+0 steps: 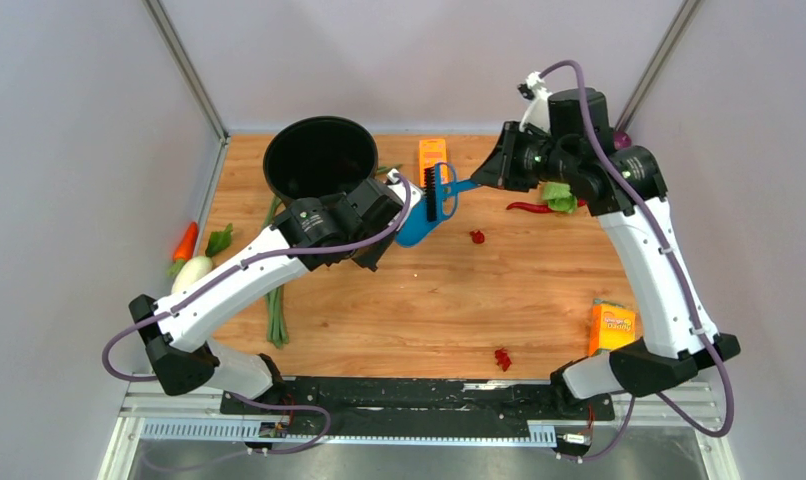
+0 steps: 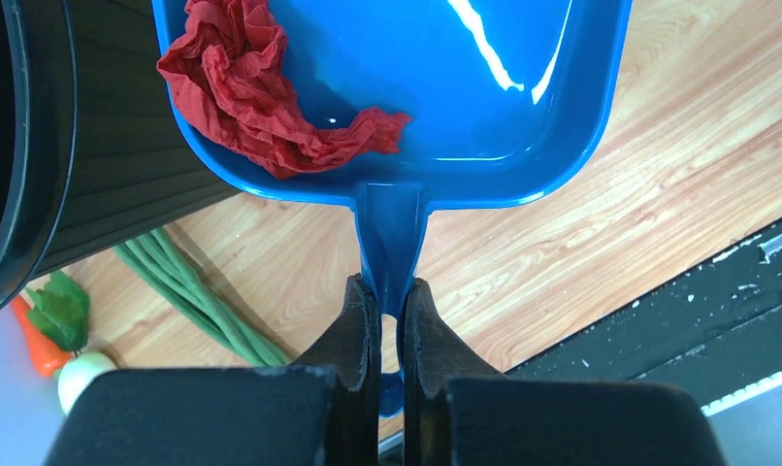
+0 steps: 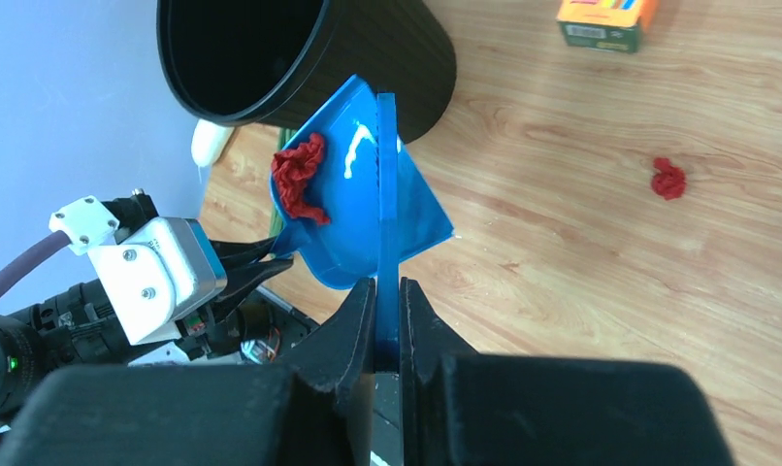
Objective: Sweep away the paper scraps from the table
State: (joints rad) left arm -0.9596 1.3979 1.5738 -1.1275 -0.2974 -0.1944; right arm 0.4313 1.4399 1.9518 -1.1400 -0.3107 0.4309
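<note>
reading the orange box point(image 1: 611, 328) fails you: its print is too small. your left gripper point(image 2: 392, 311) clamps the handle of the blue dustpan point(image 2: 465, 116), red paper scraps point(image 2: 261, 87) lying in the pan beside the black bin point(image 1: 319, 158); your right gripper point(image 3: 387, 291) pinches the brush point(image 1: 438, 192). on the table point(image 1: 399, 310), one loose scrap point(image 1: 477, 237) sits mid-board with bare wood around it, another scrap point(image 1: 502, 358) close to the black rail point(image 1: 419, 395) at the near edge.
</note>
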